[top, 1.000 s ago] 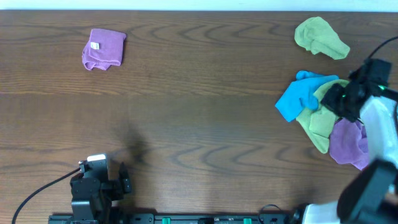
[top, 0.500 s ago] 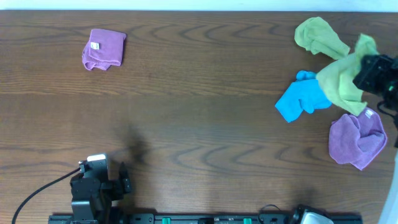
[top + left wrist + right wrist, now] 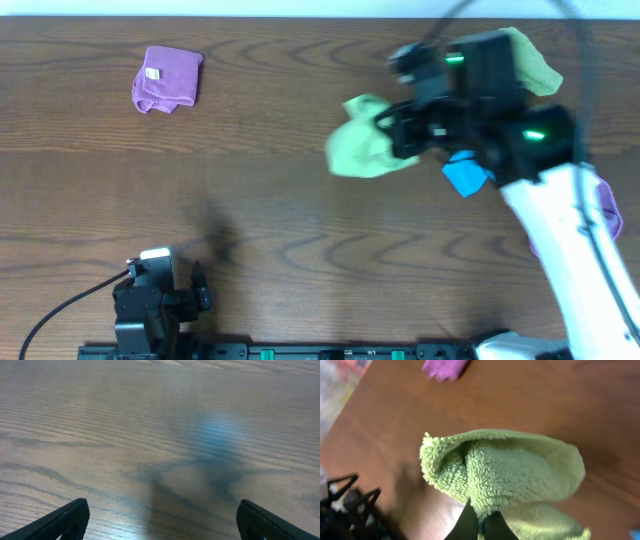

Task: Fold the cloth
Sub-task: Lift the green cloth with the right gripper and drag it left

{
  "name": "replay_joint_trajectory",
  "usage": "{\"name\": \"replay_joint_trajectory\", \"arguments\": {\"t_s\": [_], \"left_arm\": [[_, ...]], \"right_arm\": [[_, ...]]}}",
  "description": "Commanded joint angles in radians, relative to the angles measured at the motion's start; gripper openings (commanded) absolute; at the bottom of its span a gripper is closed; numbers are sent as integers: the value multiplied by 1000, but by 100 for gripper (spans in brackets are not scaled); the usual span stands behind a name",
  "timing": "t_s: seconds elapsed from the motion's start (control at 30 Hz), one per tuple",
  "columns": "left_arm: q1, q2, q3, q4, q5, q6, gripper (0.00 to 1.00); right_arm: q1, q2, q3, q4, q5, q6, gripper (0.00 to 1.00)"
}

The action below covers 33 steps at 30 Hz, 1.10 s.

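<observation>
The cloth (image 3: 360, 150), lime-green and bunched, hangs above the table right of centre in the overhead view. My right gripper (image 3: 398, 138) is shut on its edge. In the right wrist view the cloth (image 3: 510, 467) fills the middle as a fluffy fold, and the right gripper (image 3: 481, 527) pinches its lower edge between closed fingers. No tag shows. My left gripper (image 3: 150, 292) rests at the table's front left, far from the cloth. In its wrist view the left gripper (image 3: 162, 520) is open over bare wood with nothing between its fingers (image 3: 70, 517).
A folded purple cloth (image 3: 167, 78) with a white tag lies at the back left, also seen as the purple cloth (image 3: 445, 367) in the right wrist view. A duller green cloth (image 3: 538, 68), a blue cloth (image 3: 462, 176) and a purple cloth (image 3: 608, 212) lie at the right, partly hidden by the arm.
My right arm has lifted the lime-green cloth out of the pile at the right and swung it left toward the table's middle. The left arm has not moved.
</observation>
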Motion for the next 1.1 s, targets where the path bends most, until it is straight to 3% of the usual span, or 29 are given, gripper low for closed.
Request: {"name": "replay_joint_trajectory", "arguments": {"t_s": [0.0, 0.23, 0.33, 0.4, 0.43, 0.5, 0.6, 0.83, 1.07], "left_arm": [[-4, -5, -4, -7, -18, 18, 95], [-4, -5, -4, -7, -18, 18, 95], [-4, -5, -4, -7, -18, 18, 95], [-4, -5, -4, -7, -18, 18, 95], [-4, -5, -4, -7, -18, 18, 95], [-4, -5, -4, -7, -18, 18, 95], [-4, -5, -4, -7, -18, 18, 95], [-4, -5, -4, -7, -18, 18, 95], [-4, -5, -4, -7, -18, 18, 95]], "right_arm": [[101, 18, 8, 26, -32, -8, 1], [209, 59, 8, 66, -80, 40, 1], [182, 158, 8, 113, 23, 35, 2], [121, 251, 8, 180, 208, 57, 58], [84, 282, 8, 223, 266, 92, 64], [-44, 317, 9, 317, 129, 160, 78], [-122, 306, 9, 283, 43, 149, 82], [-132, 309, -25, -87, 44, -41, 84], [-140, 311, -254, -4, -19, -79, 83]]}}
